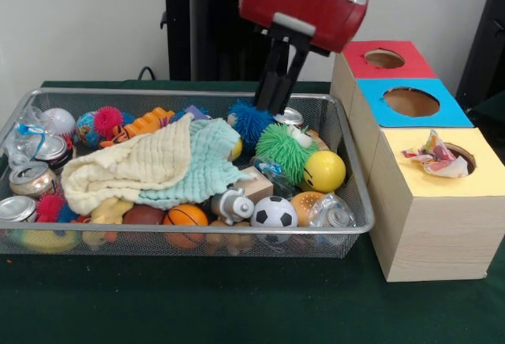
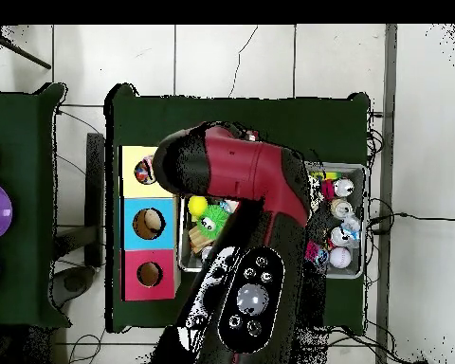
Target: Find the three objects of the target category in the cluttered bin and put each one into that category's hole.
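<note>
The wire mesh bin (image 1: pixel 197 92) is full of toys, and in the overhead view only its two ends show past the arm. One polka-dot cloth (image 1: pixel 432 158) lies crumpled in the round hole (image 1: pixel 465 155) of the yellow-topped box (image 1: pixel 483 177), part of it sticking out. It also shows in the overhead view (image 2: pixel 146 171). I see no other polka-dot cloth in the bin. My gripper (image 1: pixel 272 106) reaches down to the bin's far right part, just behind a blue fuzzy ball (image 1: pixel 251 121). The arm hides it in the overhead view.
A cream cloth (image 1: pixel 130 166) and a mint cloth (image 1: pixel 207 166) cover the bin's middle. Around them lie a green fuzzy ball (image 1: pixel 286 151), a yellow ball (image 1: pixel 323 172), a soccer ball (image 1: pixel 274 212), a basketball (image 1: pixel 185 218) and cans (image 1: pixel 31 178). Blue-topped (image 1: pixel 410 103) and red-topped (image 1: pixel 384 59) boxes stand behind the yellow one.
</note>
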